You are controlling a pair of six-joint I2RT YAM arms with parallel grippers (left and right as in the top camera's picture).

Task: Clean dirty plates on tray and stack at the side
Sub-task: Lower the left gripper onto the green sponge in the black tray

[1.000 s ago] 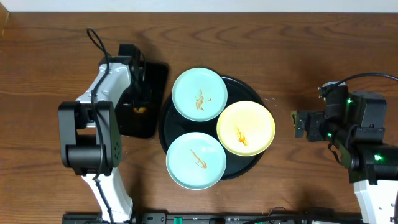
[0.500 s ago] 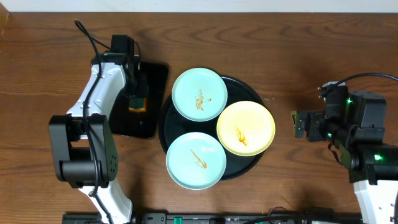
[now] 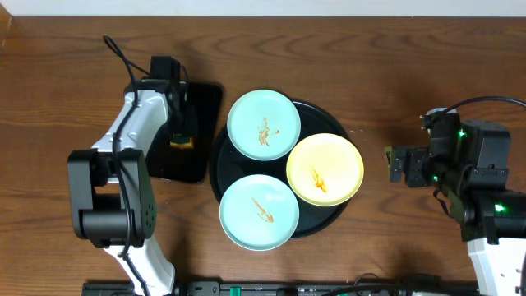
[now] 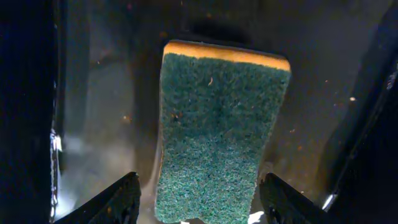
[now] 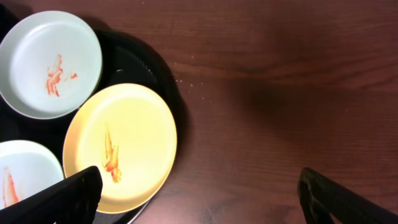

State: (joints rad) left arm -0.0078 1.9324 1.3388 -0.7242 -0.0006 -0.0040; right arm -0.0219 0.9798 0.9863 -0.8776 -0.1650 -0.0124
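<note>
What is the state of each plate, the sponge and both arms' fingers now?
Far turquoise plate: smeared, on the tray.
Near turquoise plate: smeared, on the tray.
Yellow plate: smeared, on the tray.
Sponge: lying flat, ungrasped.
Left fingers: open, flanking the sponge.
Right fingers: open, empty.

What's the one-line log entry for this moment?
left gripper: open, straddling sponge | right gripper: open, over table | plates: three smeared, on tray | stacked: none
</note>
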